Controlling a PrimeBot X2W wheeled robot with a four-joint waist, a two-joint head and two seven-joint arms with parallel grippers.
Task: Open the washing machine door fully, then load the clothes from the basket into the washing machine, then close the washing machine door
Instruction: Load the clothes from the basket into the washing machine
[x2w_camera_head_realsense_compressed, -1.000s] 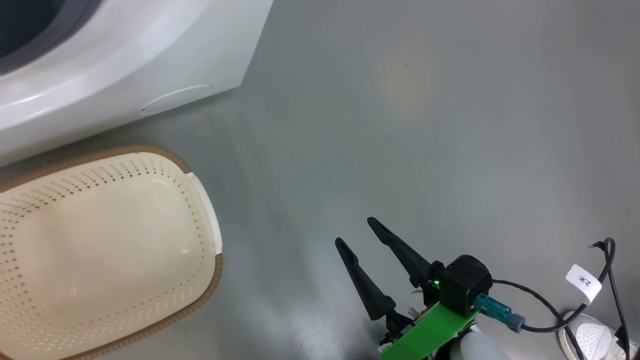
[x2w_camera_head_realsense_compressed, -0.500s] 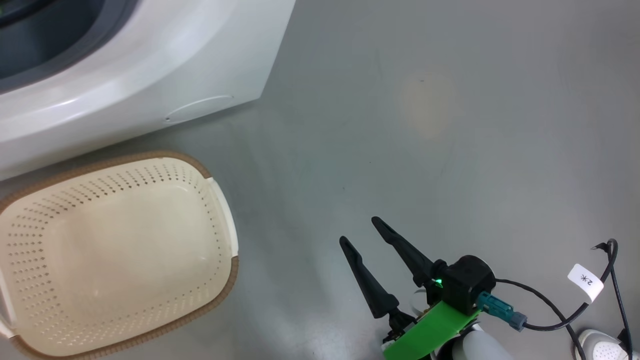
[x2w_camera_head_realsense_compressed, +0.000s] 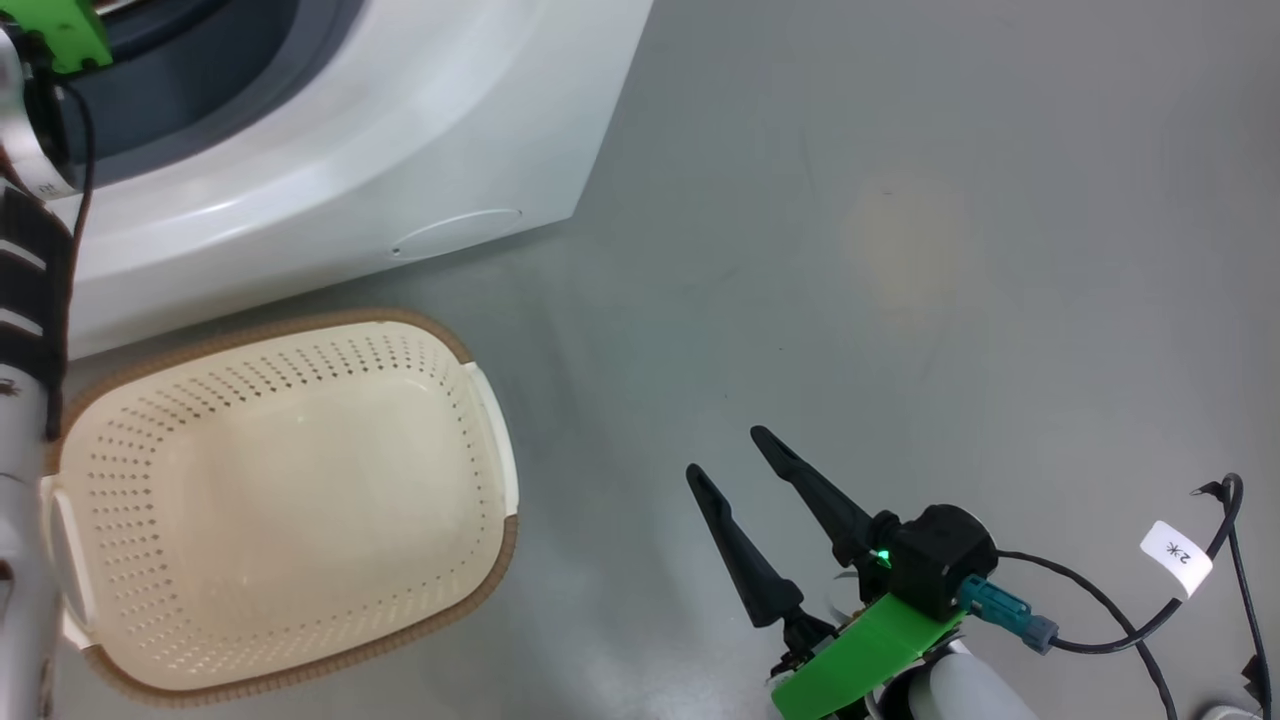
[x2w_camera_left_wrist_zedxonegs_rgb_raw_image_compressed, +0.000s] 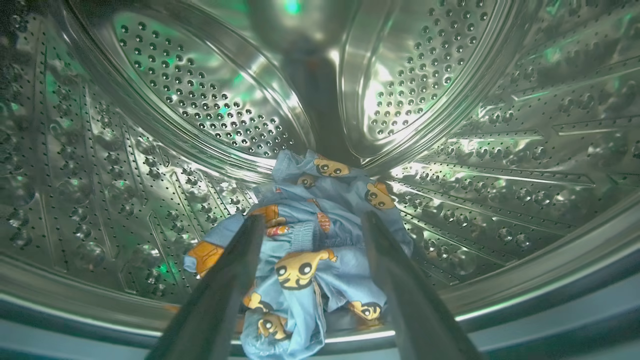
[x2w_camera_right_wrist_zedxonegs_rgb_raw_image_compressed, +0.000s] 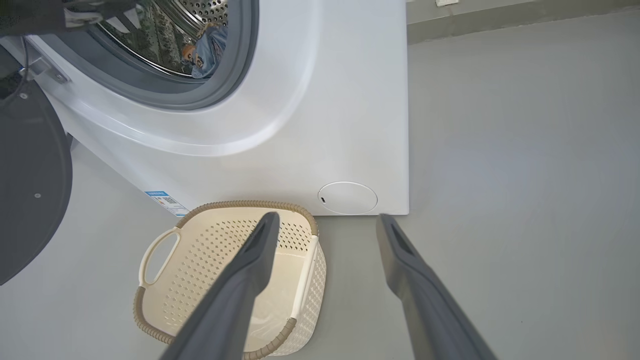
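The washing machine (x2w_camera_head_realsense_compressed: 330, 170) stands at the upper left, white, with its grey gasket (x2w_camera_right_wrist_zedxonegs_rgb_raw_image_compressed: 235, 75) open to the steel drum (x2w_camera_left_wrist_zedxonegs_rgb_raw_image_compressed: 165, 100). Its dark door (x2w_camera_right_wrist_zedxonegs_rgb_raw_image_compressed: 30, 175) hangs swung open at the left. My left arm (x2w_camera_head_realsense_compressed: 30, 250) reaches into the drum. There my left gripper (x2w_camera_left_wrist_zedxonegs_rgb_raw_image_compressed: 312, 220) is open, its fingers either side of blue clothes (x2w_camera_left_wrist_zedxonegs_rgb_raw_image_compressed: 310, 235) with yellow cartoon prints lying just inside the drum lip. The cream basket (x2w_camera_head_realsense_compressed: 480, 420) sits on the floor before the machine, with nothing in it. My right gripper (x2w_camera_head_realsense_compressed: 725, 452) hovers open over bare floor, right of the basket (x2w_camera_right_wrist_zedxonegs_rgb_raw_image_compressed: 165, 270).
A round flap (x2w_camera_right_wrist_zedxonegs_rgb_raw_image_compressed: 347, 198) and a blue sticker (x2w_camera_right_wrist_zedxonegs_rgb_raw_image_compressed: 162, 197) mark the machine's low front. A black cable with a white tag (x2w_camera_head_realsense_compressed: 1175, 556) trails off my right wrist. Grey floor (x2w_camera_head_realsense_compressed: 950, 300) stretches to the right of the machine.
The head view has swung, so machine and basket sit further right in the picture, and my left arm now shows at the left edge. The right gripper stays open in the same spot.
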